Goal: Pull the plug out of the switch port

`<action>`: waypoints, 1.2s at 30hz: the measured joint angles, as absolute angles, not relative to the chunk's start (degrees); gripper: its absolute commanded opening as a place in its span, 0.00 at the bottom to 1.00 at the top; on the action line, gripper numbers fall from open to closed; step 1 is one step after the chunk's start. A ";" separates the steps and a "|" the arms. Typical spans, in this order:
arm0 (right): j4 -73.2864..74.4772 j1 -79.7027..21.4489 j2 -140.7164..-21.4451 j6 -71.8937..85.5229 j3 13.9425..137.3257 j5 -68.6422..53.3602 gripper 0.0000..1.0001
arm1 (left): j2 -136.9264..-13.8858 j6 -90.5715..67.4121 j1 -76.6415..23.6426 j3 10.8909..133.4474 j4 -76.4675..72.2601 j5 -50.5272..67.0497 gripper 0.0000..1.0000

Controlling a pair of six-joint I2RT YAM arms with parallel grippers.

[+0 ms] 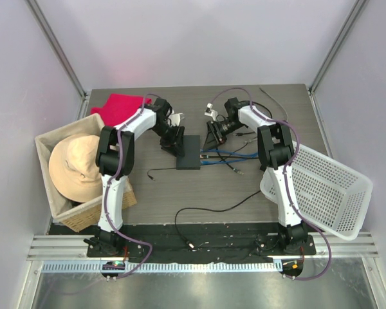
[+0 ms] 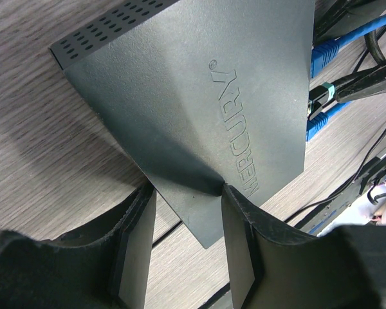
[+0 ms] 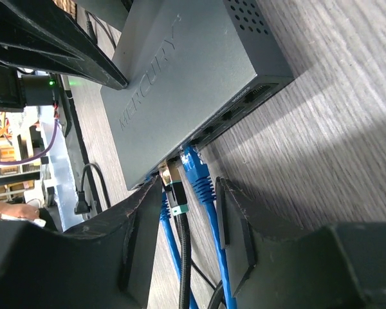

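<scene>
The switch (image 1: pixel 188 152) (image 2: pixel 199 96) (image 3: pixel 180 77) is a flat black box lying mid-table, with sockets along its right edge. My left gripper (image 1: pixel 174 143) (image 2: pixel 186 193) straddles its near left corner, fingertips (image 2: pixel 235 212) pressed against both edges. In the sockets sit a black braided plug (image 3: pixel 175 190) with a gold tip and teal band, and a blue plug (image 3: pixel 196 174) beside it. My right gripper (image 1: pixel 213 136) (image 3: pixel 188 187) has both plugs between its fingers. Its left finger is against the black plug, and a gap remains at the blue one.
Blue cables (image 1: pixel 228 154) run right from the switch, and thin black cables (image 1: pixel 212 209) lie loose on the near table. A wicker basket (image 1: pixel 51 138) with a tan hat stands left, a red cloth (image 1: pixel 122 103) behind it. A white plastic basket (image 1: pixel 321 187) tilts at the right.
</scene>
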State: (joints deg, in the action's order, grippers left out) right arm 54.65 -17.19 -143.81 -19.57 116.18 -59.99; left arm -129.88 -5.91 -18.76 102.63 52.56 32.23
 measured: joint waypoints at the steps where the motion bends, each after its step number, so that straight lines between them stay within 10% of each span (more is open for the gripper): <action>1: 54.83 -17.19 -143.98 -19.55 116.44 -60.01 0.46 | -129.88 -5.91 -18.76 102.63 52.56 32.21 0.47; 19: 55.70 -17.76 -144.94 -17.98 118.06 -60.36 0.57 | -129.88 -5.87 -18.85 102.69 52.62 31.99 0.47; 36: 54.19 -18.46 -144.66 -16.10 117.78 -57.14 0.43 | -129.88 -5.85 -18.90 102.72 52.66 31.88 0.47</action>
State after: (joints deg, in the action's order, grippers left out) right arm 54.19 -18.46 -144.66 -16.10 117.78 -57.14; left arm -129.88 -5.85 -18.90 102.72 52.66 31.88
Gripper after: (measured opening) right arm 0.431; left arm 0.477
